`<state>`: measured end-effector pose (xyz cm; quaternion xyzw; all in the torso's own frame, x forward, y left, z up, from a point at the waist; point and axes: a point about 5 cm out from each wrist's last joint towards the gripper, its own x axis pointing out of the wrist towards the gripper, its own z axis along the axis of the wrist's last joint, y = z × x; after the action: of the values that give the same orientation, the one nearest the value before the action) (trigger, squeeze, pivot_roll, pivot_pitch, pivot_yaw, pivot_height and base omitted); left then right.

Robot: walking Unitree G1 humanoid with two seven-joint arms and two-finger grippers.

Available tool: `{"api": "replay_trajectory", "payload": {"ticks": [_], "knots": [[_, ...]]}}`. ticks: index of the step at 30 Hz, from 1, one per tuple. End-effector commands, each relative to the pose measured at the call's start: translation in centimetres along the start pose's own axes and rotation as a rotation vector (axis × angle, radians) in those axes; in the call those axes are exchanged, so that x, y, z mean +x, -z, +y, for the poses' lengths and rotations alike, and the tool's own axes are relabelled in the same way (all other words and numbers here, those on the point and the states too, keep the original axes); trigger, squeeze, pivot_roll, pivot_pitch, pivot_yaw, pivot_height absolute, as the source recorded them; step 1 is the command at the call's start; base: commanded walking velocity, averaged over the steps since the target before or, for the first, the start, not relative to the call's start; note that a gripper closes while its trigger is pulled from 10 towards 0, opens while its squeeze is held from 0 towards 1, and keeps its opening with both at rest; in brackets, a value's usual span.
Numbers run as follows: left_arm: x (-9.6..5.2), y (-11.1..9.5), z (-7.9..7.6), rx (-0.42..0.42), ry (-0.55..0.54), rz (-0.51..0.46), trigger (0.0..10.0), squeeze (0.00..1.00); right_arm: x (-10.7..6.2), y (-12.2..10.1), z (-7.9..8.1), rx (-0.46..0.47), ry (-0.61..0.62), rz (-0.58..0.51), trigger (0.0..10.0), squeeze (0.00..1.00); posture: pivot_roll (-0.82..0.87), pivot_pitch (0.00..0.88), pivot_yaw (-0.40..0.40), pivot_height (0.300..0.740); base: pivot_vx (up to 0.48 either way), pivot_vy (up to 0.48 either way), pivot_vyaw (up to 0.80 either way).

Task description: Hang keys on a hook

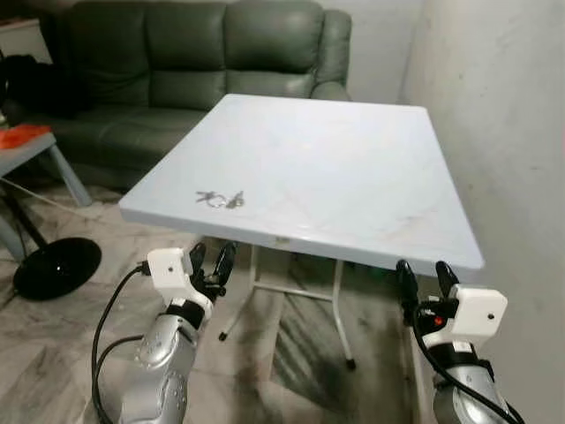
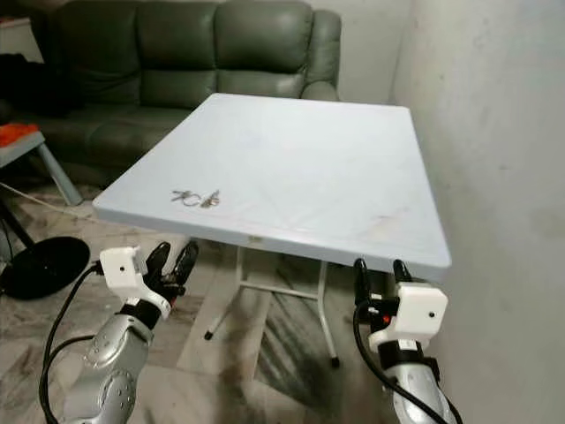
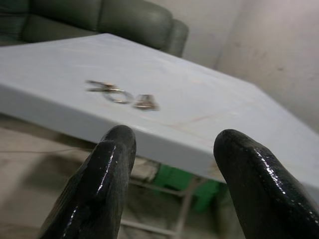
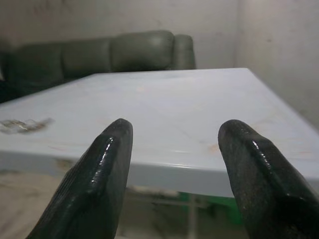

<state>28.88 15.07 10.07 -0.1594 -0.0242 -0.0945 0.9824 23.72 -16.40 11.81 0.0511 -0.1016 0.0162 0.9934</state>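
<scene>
A small bunch of keys (image 1: 221, 200) lies flat on the pale blue table (image 1: 353, 168), near its front left corner; the left wrist view has the keys (image 3: 119, 93) just past the table's edge. My left gripper (image 1: 212, 262) is open, held above and in front of that corner, a short way from the keys. Above and in front of the front right edge my right gripper (image 1: 425, 278) is open too, with nothing between its fingers. In the right wrist view the keys (image 4: 22, 124) lie far off to one side.
A green leather sofa (image 1: 194, 62) stands behind the table. A white wall (image 1: 503, 132) runs close along the table's right side. A black round base (image 1: 55, 267) sits on the tiled floor at left, beside a low table with an orange thing (image 1: 22, 135).
</scene>
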Motion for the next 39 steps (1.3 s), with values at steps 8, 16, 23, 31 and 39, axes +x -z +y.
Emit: {"api": "replay_trajectory", "payload": {"ticks": [8,16,23,31,39], "knots": [[0.40,-0.22,-0.55,0.008,0.016,-0.016,10.0,0.00,-0.16,0.30,-0.55,-0.012,0.023,0.017,10.0,0.00,-0.04,0.025,0.027,0.740,0.000,0.455,0.00],[0.42,-0.15,-0.62,0.005,0.014,-0.018,10.0,0.00,-0.17,0.40,-0.48,-0.011,0.016,0.020,10.0,0.00,-0.03,0.018,0.021,0.740,0.000,0.457,0.00],[0.47,-0.06,-0.73,0.000,0.014,-0.019,10.0,0.00,-0.12,0.43,-0.52,-0.014,0.012,0.021,10.0,0.00,-0.03,0.013,0.018,0.740,0.000,0.460,0.00],[0.46,0.02,-0.86,-0.003,0.018,-0.021,10.0,0.00,-0.20,0.42,-0.49,-0.017,0.005,0.023,10.0,0.00,-0.03,0.005,0.014,0.740,0.000,0.463,0.00],[0.46,0.11,-0.99,-0.003,0.023,-0.016,10.0,0.00,-0.31,0.50,-0.52,-0.020,0.000,0.027,10.0,0.00,-0.03,0.001,0.013,0.740,0.000,0.465,0.00]]}}
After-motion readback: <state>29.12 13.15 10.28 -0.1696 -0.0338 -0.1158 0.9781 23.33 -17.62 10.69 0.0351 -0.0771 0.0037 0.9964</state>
